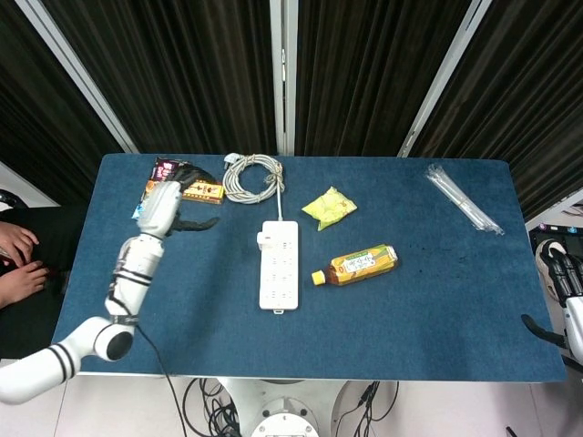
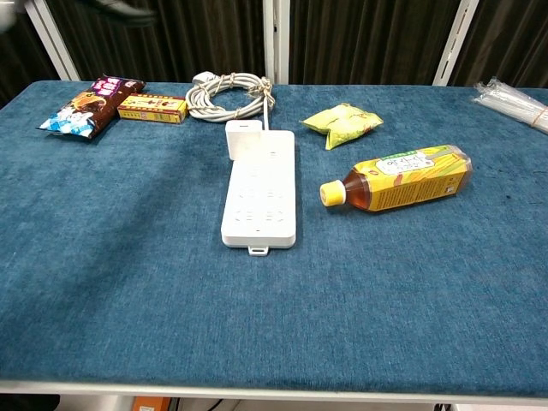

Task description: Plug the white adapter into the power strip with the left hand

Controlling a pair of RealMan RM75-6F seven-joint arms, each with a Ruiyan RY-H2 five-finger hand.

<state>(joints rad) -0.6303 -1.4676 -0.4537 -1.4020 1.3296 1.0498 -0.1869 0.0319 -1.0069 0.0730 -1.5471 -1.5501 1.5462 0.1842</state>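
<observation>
- Since the white adapter (image 2: pixel 243 139) sits upright in the power strip (image 2: pixel 259 190) at its cable end, I judge it plugged in.
- My left hand (image 1: pixel 187 221) hovers well apart, fingers spread, holding nothing.
- My right hand (image 1: pixel 569 278) shows at the frame edge; its state I cannot tell.
</observation>
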